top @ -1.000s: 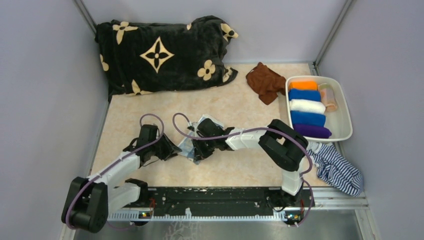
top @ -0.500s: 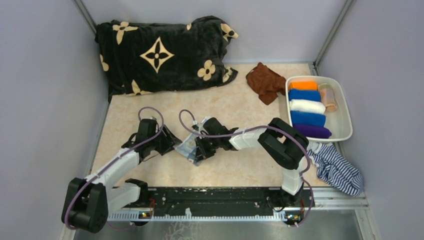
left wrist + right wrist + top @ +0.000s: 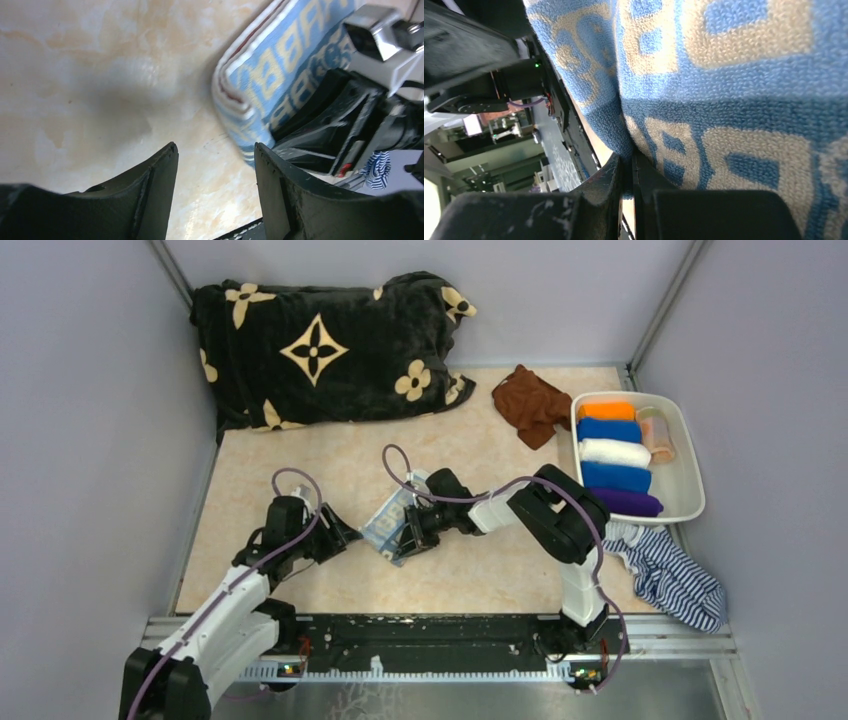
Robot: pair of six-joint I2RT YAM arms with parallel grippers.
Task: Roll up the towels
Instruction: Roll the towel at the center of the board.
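We log the right claw [image 3: 404,542] clamped on the folded blue towel [image 3: 386,522], kept in about the same place on the worktop [image 3: 300,455] since earlier. The left claw [image 3: 215,148], drawn back beside it, gapes empty.

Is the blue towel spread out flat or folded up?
Folded up, not spread. The blue towel shows several stacked layers along its edge, and the right gripper pinches it.

Towels: one folded, two loose, the rest rolled.
The blue-and-white printed towel [image 3: 385,527] lies folded mid-table; the brown towel [image 3: 530,403] sits crumpled beside the tray [image 3: 693,475] holding the rolls [image 3: 613,453].
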